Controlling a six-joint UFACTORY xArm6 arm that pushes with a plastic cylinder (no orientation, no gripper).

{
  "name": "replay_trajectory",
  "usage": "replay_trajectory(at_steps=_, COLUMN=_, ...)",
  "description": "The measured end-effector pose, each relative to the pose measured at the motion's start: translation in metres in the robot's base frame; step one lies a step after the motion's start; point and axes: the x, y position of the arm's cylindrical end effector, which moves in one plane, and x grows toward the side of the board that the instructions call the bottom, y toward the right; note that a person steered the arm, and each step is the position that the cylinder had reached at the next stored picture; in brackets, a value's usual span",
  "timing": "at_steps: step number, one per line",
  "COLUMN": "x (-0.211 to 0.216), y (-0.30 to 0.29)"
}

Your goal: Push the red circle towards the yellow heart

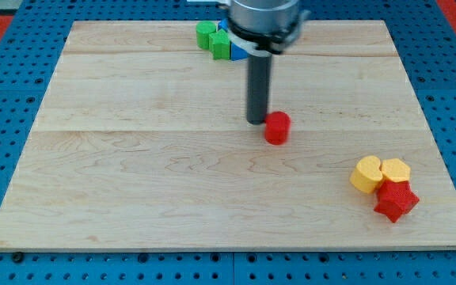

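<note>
The red circle (276, 127) lies near the middle of the wooden board. My tip (256, 120) stands right beside it on the view's left, touching or nearly touching it. The yellow heart (366, 174) lies at the lower right, far from the red circle. A yellow hexagon (396, 170) sits against the heart's right side, and a red star (395, 201) lies just below the two.
Green blocks (212, 37) and a blue block (237, 51) lie at the view's top, partly hidden behind the arm. The board (133, 158) rests on a blue perforated table.
</note>
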Motion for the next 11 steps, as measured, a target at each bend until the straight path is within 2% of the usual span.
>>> replay_trajectory(at_steps=1, x=0.044, y=-0.004)
replay_trajectory(at_steps=2, x=0.056, y=0.015)
replay_trajectory(at_steps=3, x=0.049, y=-0.051)
replay_trajectory(at_steps=4, x=0.011, y=-0.032)
replay_trajectory(at_steps=5, x=-0.001, y=-0.009)
replay_trajectory(at_steps=6, x=0.017, y=0.008)
replay_trajectory(at_steps=7, x=0.054, y=0.018)
replay_trajectory(at_steps=8, x=0.064, y=0.044)
replay_trajectory(at_steps=9, x=0.045, y=-0.011)
replay_trajectory(at_steps=10, x=-0.003, y=0.019)
replay_trajectory(at_steps=11, x=0.026, y=0.048)
